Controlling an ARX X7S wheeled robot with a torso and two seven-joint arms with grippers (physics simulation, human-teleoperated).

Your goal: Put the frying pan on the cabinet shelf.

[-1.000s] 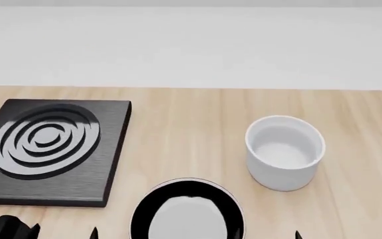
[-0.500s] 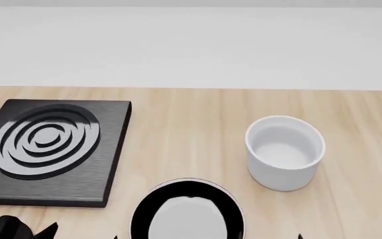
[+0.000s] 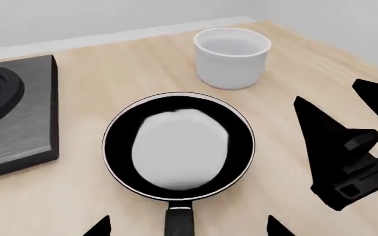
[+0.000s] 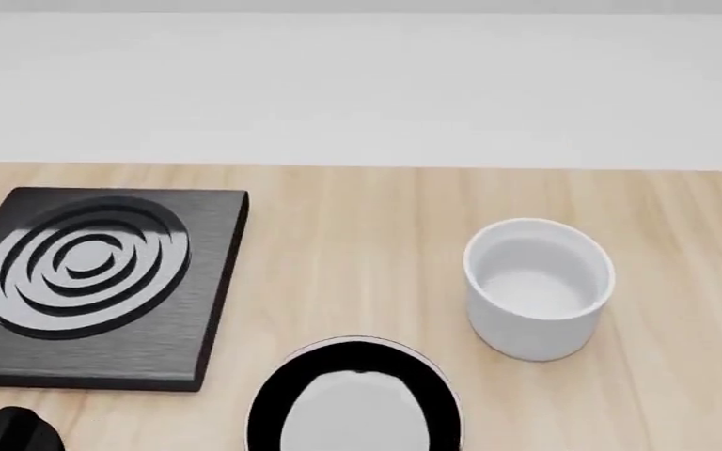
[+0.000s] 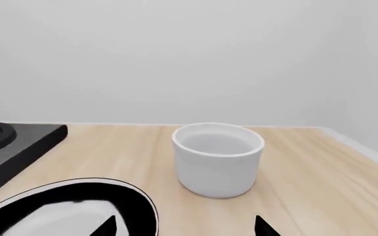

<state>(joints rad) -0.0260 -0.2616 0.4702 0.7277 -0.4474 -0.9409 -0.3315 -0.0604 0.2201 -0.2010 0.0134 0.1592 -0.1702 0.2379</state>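
The frying pan [image 4: 354, 402] lies on the wooden table at the near edge of the head view, cut off at the bottom. In the left wrist view the pan [image 3: 179, 145] is whole, black with a glossy white inside, its handle [image 3: 179, 223] pointing toward the camera. My left gripper [image 3: 187, 230] is open, one fingertip on each side of the handle and well apart from it. My right gripper [image 5: 185, 228] is open and empty, to the right of the pan, nearer than the white cup [image 5: 218, 157]; it also shows in the left wrist view [image 3: 346, 157]. The cabinet shelf is out of view.
A black square burner plate with rings [image 4: 91, 282] lies at the table's left. A white cylindrical cup [image 4: 540, 287] stands to the right, behind the pan. A pale wall runs behind the table's far edge [image 4: 361, 167]. A black object shows at the bottom left.
In the head view the dark fingertips at the bottom edge have dropped out of sight. The pan, cup and burner plate have not moved.
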